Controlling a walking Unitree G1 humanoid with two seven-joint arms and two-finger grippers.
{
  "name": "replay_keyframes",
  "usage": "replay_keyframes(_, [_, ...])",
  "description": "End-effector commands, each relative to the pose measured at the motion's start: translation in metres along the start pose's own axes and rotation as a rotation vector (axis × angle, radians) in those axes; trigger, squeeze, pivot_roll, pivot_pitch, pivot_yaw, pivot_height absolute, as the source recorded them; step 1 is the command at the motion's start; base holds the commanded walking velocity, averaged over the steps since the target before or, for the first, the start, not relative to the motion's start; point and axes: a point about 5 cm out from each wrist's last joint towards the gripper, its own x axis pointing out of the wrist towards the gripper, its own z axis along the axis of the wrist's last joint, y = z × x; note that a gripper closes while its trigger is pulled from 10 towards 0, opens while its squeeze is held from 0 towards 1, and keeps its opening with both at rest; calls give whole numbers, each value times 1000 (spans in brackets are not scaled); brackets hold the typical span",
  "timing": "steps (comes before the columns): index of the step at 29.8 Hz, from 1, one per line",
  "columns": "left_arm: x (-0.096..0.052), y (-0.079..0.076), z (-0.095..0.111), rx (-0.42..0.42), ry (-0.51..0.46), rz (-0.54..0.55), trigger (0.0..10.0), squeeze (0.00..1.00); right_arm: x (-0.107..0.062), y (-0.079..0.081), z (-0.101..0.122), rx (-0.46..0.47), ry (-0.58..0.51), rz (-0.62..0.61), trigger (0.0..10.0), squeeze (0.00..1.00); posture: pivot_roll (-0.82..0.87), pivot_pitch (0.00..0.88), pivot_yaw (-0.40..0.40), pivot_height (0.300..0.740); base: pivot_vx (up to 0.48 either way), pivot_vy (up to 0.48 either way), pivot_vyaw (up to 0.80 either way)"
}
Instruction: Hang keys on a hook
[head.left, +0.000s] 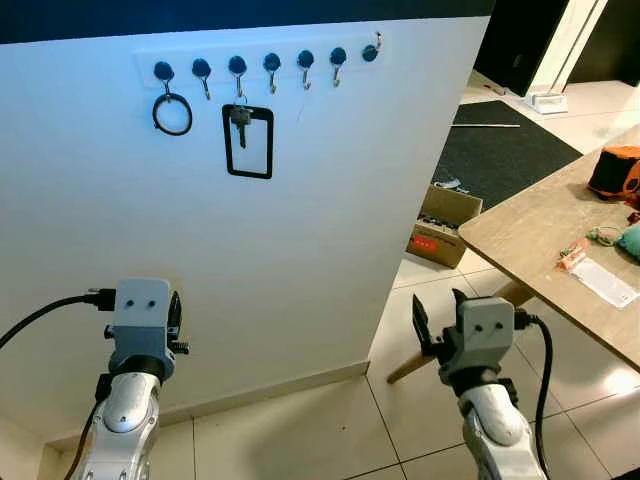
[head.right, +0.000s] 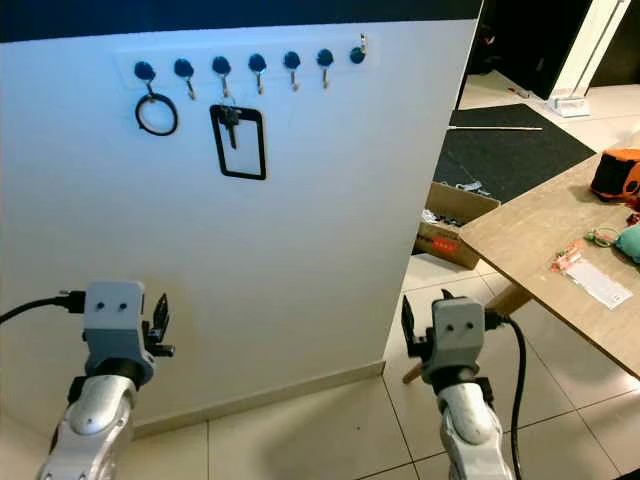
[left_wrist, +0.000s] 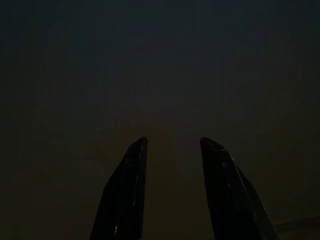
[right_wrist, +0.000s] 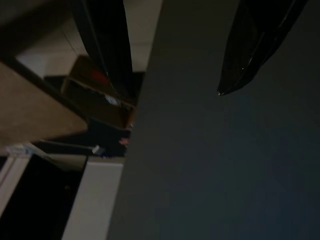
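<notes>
The key (head.left: 240, 122) hangs from the third hook (head.left: 238, 70) of a rack (head.left: 262, 62) in the upper left of the frame, on a white wall (head.left: 300, 230); a black rectangular loop (head.left: 248, 142) hangs with it from the same hook. A black ring (head.left: 172, 115) hangs from the first hook, left of the key. Both grippers are low in the frame, well below the rack. The left gripper (left_wrist: 172, 150) is at lower left, its fingers spread with nothing between them. The right gripper (right_wrist: 175, 75) is at lower right, fingers also apart and empty. A wooden table (head.left: 540, 240) stands at right, with a cardboard box (head.left: 443, 225) on the floor beside the wall's edge.
</notes>
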Motion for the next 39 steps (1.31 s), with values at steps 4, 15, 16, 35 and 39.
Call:
replay_keyframes(4, [-4, -4, -4, -4, 17, 16, 10000, 0, -2, 8, 0, 10, -8, 17, 10000, 0, 98, 181, 2, 740, 0, 0, 0])
replay_keyframes(15, [-2, -3, -4, -15, 14, 14, 10000, 0, -1, 13, -2, 21, -3, 40, 10000, 0, 101, 178, 1, 740, 0, 0, 0])
replay_keyframes(16, [-2, -3, -4, -18, 14, 13, 10000, 0, -1, 14, -2, 21, -2, 40, 10000, 0, 102, 177, 0, 740, 0, 0, 0])
replay_keyframes(35, [-3, -9, -3, -19, 16, -3, 10000, 0, 3, 18, -4, 31, 4, 59, 10000, 0, 113, 164, -4, 740, 0, 0, 0])
replay_keyframes(39, [-4, -9, -5, -12, 19, -8, 10000, 0, 3, 19, -5, 41, 7, 61, 10000, 0, 117, 160, -3, 740, 0, 0, -159])
